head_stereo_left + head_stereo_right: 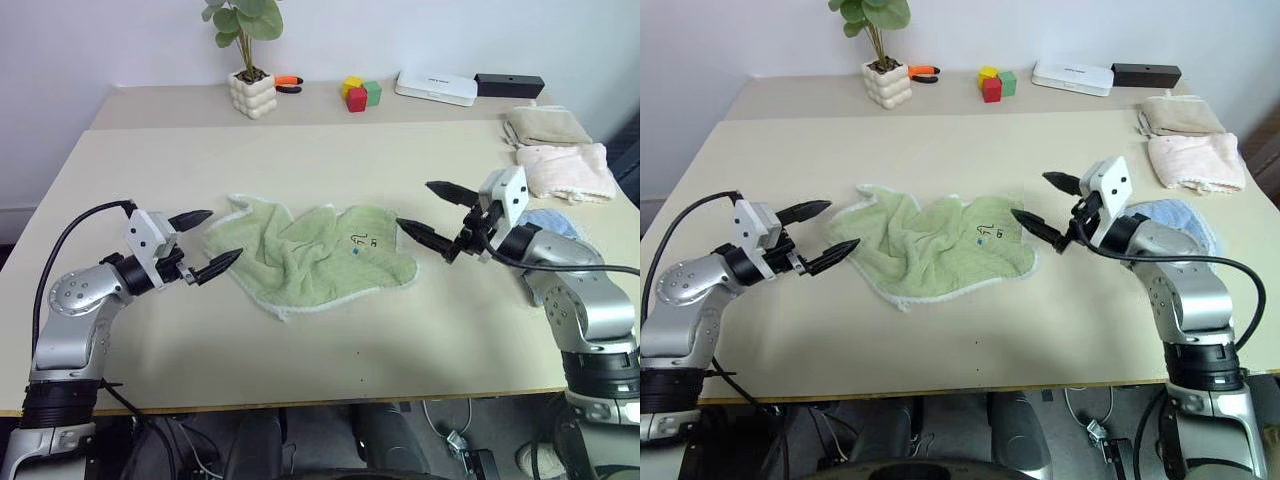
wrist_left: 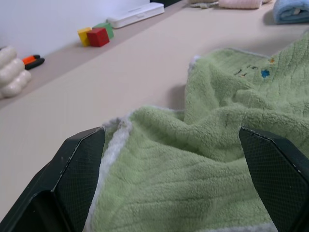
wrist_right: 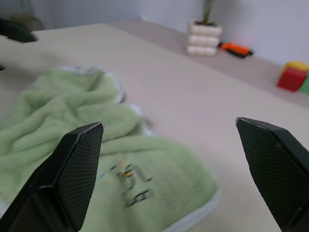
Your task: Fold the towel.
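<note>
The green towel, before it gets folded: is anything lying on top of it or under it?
Nothing lies on the crumpled towel; a dark mark shows near one corner. It rests on the table. Whatever its folds cover cannot be seen.

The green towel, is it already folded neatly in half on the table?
No, the towel lies crumpled and spread out in wrinkles on the table, with no clean fold.

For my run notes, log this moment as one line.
towel: crumpled, unfolded on table | left hand: open beside it | right hand: open beside it
</note>
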Controlling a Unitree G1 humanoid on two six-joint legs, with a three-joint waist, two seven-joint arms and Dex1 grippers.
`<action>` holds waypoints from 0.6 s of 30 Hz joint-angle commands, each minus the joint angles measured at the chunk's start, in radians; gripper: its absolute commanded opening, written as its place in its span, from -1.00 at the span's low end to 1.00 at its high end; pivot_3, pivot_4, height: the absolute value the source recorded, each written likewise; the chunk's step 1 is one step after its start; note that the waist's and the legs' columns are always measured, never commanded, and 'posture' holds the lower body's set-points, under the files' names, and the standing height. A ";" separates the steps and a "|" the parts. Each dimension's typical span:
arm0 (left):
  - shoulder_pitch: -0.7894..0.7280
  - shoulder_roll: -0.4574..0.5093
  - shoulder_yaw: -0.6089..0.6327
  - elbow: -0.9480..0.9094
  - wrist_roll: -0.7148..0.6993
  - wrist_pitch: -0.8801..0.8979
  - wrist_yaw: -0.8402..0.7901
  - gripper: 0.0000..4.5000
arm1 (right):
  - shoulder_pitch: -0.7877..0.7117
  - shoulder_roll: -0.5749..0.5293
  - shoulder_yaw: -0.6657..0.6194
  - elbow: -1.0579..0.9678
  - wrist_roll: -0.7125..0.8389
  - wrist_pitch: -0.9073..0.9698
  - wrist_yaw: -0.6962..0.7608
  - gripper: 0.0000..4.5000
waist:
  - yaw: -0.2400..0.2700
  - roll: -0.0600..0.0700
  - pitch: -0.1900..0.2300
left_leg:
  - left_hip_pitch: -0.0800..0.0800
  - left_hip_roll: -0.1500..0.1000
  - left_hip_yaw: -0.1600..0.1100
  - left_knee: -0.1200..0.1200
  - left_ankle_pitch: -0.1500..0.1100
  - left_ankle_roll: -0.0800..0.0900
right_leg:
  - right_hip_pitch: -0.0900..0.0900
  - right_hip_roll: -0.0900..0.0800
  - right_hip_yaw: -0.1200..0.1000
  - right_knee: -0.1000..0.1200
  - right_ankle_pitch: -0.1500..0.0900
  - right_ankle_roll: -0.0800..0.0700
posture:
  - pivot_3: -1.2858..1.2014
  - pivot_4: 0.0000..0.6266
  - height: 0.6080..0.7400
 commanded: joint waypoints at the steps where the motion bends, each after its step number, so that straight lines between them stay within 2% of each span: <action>1: -0.003 0.005 0.017 -0.027 -0.012 -0.005 -0.002 1.00 | -0.004 -0.019 -0.026 -0.064 0.027 0.003 0.019 0.99 | 0.000 0.000 0.000 | 0.000 0.000 0.000 0.000 0.000 0.000 | 0.000 0.000 0.000 0.000 0.000 0.000 | 0.03 -0.52 1.00; 11: -0.039 0.030 0.047 0.050 0.001 -0.049 -0.018 1.00 | -0.007 0.008 0.024 -0.039 -0.050 -0.133 0.073 0.99 | -0.001 0.000 0.000 | 0.000 0.000 0.000 0.000 0.000 0.000 | 0.000 0.000 0.000 0.000 0.000 0.000 | 0.03 -0.52 1.00; 18: -0.080 0.142 0.130 0.251 -0.028 -0.097 -0.111 1.00 | 0.017 0.004 0.057 -0.073 -0.050 -0.146 0.108 0.99 | 0.000 0.000 0.000 | 0.000 0.000 0.000 0.000 0.000 0.000 | 0.000 0.000 0.000 0.000 0.000 0.000 | 0.03 -0.52 1.00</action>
